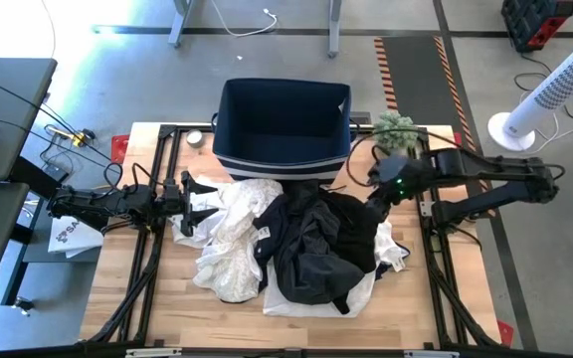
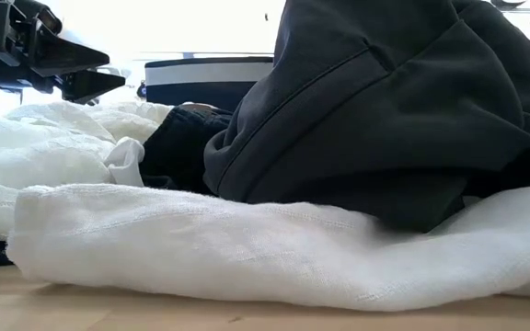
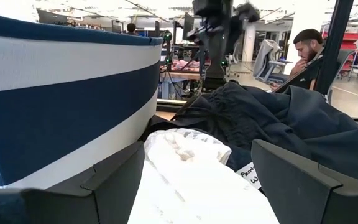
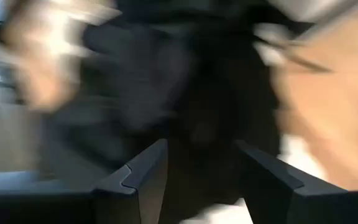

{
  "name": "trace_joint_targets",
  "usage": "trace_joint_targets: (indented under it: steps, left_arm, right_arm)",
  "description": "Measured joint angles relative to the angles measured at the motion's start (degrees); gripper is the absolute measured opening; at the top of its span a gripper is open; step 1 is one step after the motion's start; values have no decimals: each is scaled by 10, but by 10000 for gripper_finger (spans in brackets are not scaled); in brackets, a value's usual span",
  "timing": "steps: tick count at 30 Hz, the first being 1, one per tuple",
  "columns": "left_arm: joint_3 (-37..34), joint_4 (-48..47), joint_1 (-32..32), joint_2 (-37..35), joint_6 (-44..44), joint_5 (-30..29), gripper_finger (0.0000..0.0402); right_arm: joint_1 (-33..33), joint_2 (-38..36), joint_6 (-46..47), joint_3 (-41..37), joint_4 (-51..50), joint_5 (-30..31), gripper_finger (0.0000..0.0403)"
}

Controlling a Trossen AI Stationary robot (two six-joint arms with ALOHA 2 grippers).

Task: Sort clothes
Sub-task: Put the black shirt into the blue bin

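Note:
A pile of clothes lies in the middle of the table. The white garments (image 1: pixel 229 234) are on its left and near side, and the black garments (image 1: pixel 316 239) are in the middle and on the right. My left gripper (image 1: pixel 189 195) is open at the pile's left edge. In the left wrist view its fingers (image 3: pixel 114 180) stand on either side of a white garment (image 3: pixel 191 174); in the low view it (image 2: pixel 90 72) hangs just above the white cloth (image 2: pixel 53 147). My right gripper (image 1: pixel 376 204) is open over the right edge of the black garments (image 4: pixel 191 93).
A navy fabric bin with white stripes (image 1: pixel 283 124) stands at the far middle of the table, just behind the pile. A green tuft (image 1: pixel 394 125) and a small roll (image 1: pixel 195 137) lie beside it. A person (image 3: pixel 303 50) sits in the room beyond.

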Motion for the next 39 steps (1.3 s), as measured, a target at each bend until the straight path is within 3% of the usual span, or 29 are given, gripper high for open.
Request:
trace_joint_targets:
  steps: [6,10,12,15,17,22,29,33,39]
  left_arm:
    - [0,0,0,0,0,0,296]
    - [0,0,0,0,0,0,296]
    - [0,0,0,0,0,0,296]
    - [0,0,0,0,0,0,296]
    - [0,0,0,0,0,0,296]
    - [0,0,0,0,0,0,296]
    - [0,0,0,0,0,0,296]
    - [0,0,0,0,0,0,296]
    - [0,0,0,0,0,0,296]
  right_arm:
    - [-49,50,-34,-82,68,22,177]
    - [-84,92,-33,-144,151,-47,168]
    - [-90,109,-26,-157,183,-73,142]
    - [-89,116,-24,-142,179,-75,61]
    - [-89,110,-33,-117,167,-75,19]
    - [-90,86,-40,-7,109,-100,10]
    - [-93,71,-53,195,94,-208,5]
    - [-93,71,-67,314,178,-218,5]
    - [-93,79,-158,454,405,-157,5]
